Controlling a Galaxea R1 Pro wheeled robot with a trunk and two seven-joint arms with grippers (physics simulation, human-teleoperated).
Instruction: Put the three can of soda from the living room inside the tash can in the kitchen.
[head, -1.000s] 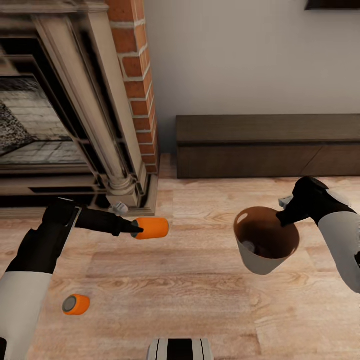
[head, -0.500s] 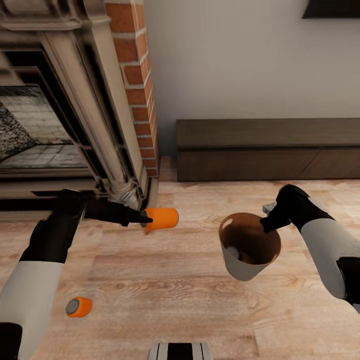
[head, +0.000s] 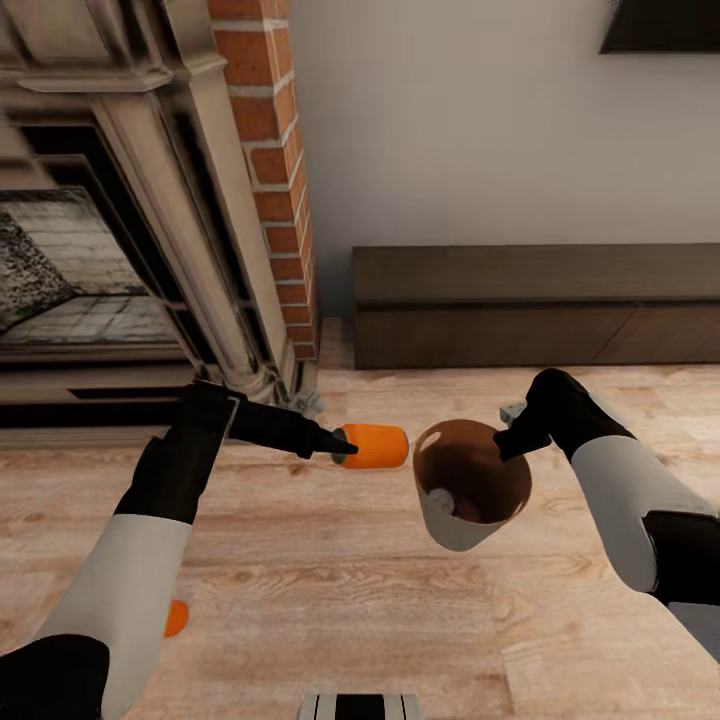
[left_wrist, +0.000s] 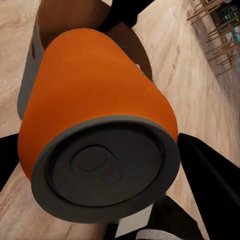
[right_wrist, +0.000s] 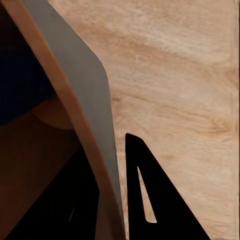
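Observation:
My left gripper (head: 343, 446) is shut on an orange soda can (head: 375, 447), held on its side above the wood floor, just left of the trash can (head: 455, 525). The left wrist view shows that can's grey end (left_wrist: 102, 172) close up, with the bin's wall (left_wrist: 27, 75) right behind it. My right gripper (head: 509, 441) is shut on the bin's far rim and holds it tilted off the floor. A can's grey top (head: 440, 499) shows inside the bin; its colour is hard to tell. In the right wrist view, fingers (right_wrist: 150, 200) pinch the bin wall (right_wrist: 87, 100). A second orange can (head: 176, 618) lies on the floor, half hidden by my left arm.
A dark fireplace (head: 90, 270) with a brick column (head: 275, 170) stands at the left. A low dark cabinet (head: 535, 300) runs along the grey wall behind. Light wood floor (head: 350, 600) spreads in front of me.
My left arm has carried the orange can rightward, up to the bin's rim. The right arm has brought the bin leftward toward it. The view has shifted a little.

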